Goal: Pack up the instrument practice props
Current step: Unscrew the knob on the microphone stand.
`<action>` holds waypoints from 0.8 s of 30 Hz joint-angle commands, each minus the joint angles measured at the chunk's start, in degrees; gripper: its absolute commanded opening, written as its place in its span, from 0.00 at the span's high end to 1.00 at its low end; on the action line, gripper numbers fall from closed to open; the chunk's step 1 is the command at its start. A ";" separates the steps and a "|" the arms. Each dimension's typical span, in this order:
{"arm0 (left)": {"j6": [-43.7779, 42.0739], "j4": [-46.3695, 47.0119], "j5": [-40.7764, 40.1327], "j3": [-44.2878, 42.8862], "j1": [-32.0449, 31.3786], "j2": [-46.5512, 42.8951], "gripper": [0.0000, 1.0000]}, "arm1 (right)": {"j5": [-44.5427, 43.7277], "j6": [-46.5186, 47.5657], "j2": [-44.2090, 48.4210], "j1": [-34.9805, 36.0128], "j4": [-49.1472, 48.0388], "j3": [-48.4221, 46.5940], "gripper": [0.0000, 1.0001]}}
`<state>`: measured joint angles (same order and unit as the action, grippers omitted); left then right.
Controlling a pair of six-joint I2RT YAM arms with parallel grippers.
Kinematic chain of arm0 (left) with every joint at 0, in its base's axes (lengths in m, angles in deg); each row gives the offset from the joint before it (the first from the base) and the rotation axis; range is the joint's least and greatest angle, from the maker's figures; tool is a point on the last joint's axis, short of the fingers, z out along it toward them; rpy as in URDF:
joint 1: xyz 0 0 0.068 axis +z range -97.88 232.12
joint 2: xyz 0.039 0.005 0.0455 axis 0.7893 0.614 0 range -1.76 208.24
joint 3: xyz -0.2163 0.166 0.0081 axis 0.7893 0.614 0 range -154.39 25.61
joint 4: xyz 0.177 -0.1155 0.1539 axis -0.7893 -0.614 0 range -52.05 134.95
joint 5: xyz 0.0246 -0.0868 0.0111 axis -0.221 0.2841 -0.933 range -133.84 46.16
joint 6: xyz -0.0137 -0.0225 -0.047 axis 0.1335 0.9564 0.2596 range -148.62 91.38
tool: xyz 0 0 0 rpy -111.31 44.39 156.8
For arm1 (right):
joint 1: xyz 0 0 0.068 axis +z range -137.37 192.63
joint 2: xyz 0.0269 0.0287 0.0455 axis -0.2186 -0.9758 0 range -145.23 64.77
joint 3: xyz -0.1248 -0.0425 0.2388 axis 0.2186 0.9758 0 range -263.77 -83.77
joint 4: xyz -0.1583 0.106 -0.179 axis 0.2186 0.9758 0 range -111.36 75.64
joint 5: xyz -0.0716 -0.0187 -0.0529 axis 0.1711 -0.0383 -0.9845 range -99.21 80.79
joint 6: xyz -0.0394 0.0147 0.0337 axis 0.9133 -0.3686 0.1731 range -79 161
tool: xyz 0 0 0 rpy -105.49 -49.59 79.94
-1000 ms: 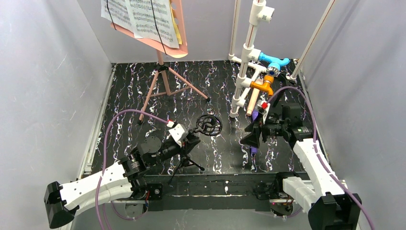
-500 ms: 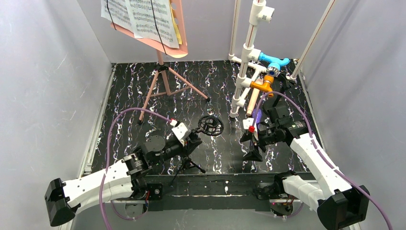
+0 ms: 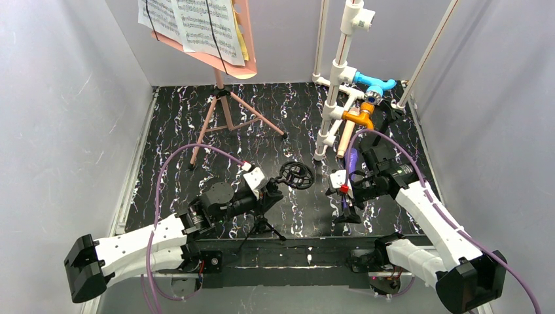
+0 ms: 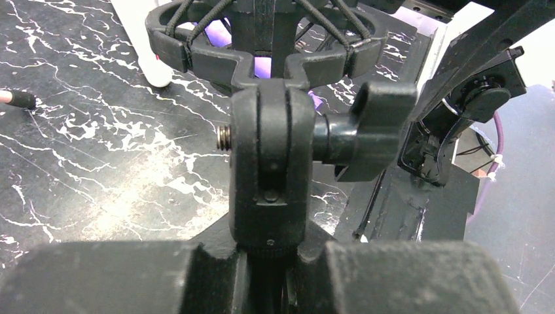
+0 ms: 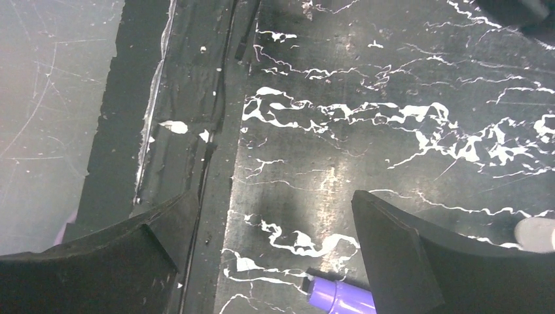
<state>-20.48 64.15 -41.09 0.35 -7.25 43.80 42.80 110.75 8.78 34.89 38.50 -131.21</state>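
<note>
I'm gripping the shock-mount tripod (image 4: 268, 176) with left fingers (image 4: 98, 275) while wide-apart right fingers (image 5: 406, 255) risk knocking the purple microphone (image 5: 340, 297) rolling.

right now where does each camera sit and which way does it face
top external: fixed above and behind the robot, looking down on the table; left arm and right arm both show.
left wrist: on the left arm, looking forward at the small black tripod clamped in the left gripper.
right wrist: on the right arm, looking down at the table past the open right gripper, purple microphone at the lower edge.
shared: top external and left wrist both show the tripod.
</note>
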 commanded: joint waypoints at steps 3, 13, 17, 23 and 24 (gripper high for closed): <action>0.39 7.23 1.89 -4.01 0.13 0.62 1.00 | 1.25 -1.95 0.83 1.74 -4.85 -2.39 0.02; 1.09 9.15 1.33 -4.07 0.14 0.11 1.00 | 2.89 -15.21 2.74 4.05 -18.20 1.77 0.02; 2.10 10.64 0.79 -3.48 0.13 -0.03 1.00 | 0.35 -22.86 3.16 6.42 -26.08 3.42 0.01; 3.82 12.28 0.70 -3.36 0.14 -0.83 1.00 | -2.65 -34.84 6.10 11.41 -42.05 8.84 0.02; 4.08 12.76 0.64 -3.27 0.18 -1.01 1.00 | -3.08 -37.32 6.89 12.73 -45.68 9.95 0.02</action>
<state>-18.21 70.29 -39.94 -0.59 -7.25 45.22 41.23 84.83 12.63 44.07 8.58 -124.46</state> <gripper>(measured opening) 0.105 0.983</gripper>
